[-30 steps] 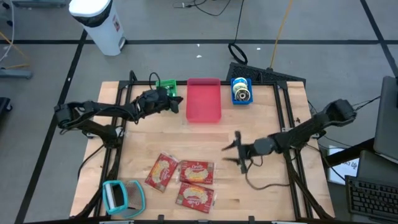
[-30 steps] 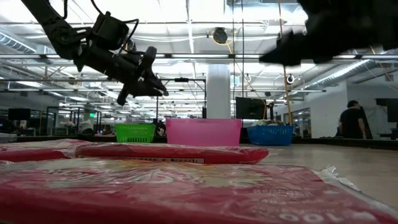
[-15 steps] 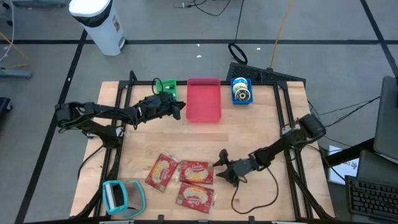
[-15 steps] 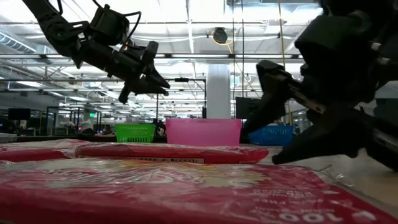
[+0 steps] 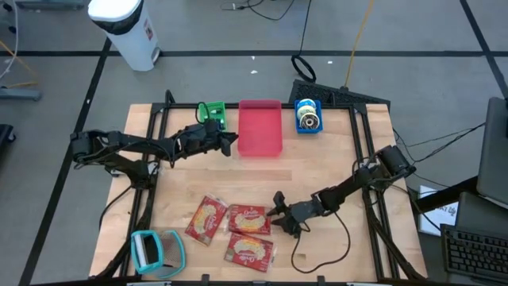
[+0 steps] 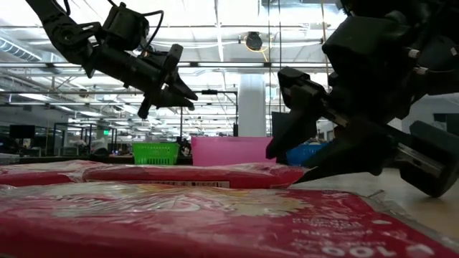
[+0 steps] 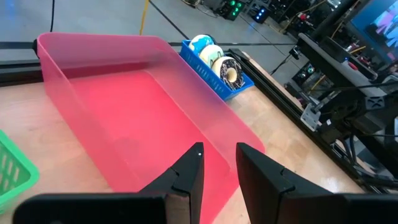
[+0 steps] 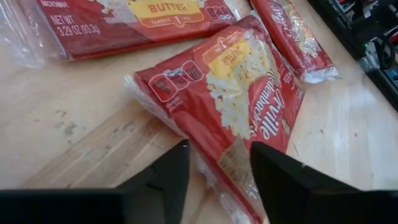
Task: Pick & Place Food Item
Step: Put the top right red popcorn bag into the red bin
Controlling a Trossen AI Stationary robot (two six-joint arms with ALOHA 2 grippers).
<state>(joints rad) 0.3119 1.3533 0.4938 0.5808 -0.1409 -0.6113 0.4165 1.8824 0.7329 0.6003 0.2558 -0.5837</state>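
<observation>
Three red popcorn packets lie flat near the table's front: one on the left (image 5: 206, 218), one in the middle (image 5: 250, 220), and one nearest the front edge (image 5: 250, 250). My right gripper (image 5: 275, 214) is low at the middle packet's right end, open. Its fingers stand on either side of that packet's end (image 8: 217, 140). The pink bin (image 5: 260, 127) sits at the far middle of the table. My left gripper (image 5: 232, 143) hovers at the bin's near left corner, open a little, with nothing between its fingers (image 7: 219, 155). My right gripper slants down from the table's right side. Its two fingers (image 8: 180, 165) stand on either side of the middle packet's right end edge (image 8: 214, 155). I cannot tell whether they touch it. The packet lies flat on the table.
A green basket (image 5: 213, 113) stands left of the pink bin. A blue basket (image 5: 308, 117) holding round items stands to the bin's right. A teal object (image 5: 155, 248) lies at the near left corner. Bare wood stretches across the table's middle.
My right gripper has come down and gone toward the table's near left, rolling as it went. It has arrived at the middle packet's right end. My left gripper has drifted a little toward the near edge beside the pink bin. The packets have not moved.
</observation>
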